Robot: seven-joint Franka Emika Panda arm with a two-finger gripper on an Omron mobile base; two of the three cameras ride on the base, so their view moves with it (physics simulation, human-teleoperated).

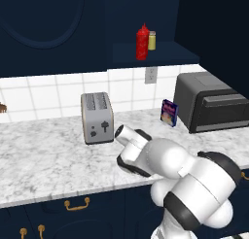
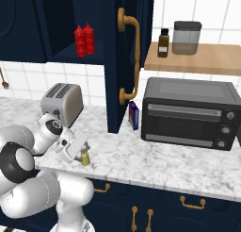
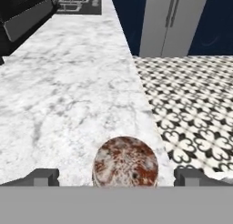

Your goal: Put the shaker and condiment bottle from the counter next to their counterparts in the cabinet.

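Marble counter (image 2: 155,160) | your gripper (image 3: 116,177) is spread wide around the shaker (image 2: 85,157) at the front edge | its body shows below the hand | two red bottles (image 2: 84,39) sit in the cabinet (image 2: 70,54)

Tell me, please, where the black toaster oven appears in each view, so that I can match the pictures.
Left base view: the toaster oven stands at the right edge, at mid-height.
Right base view: it is right of centre, under the wooden shelf.
Hand view: its dark corner is at the top left.
Shared landmark: the marbled counter it stands on.
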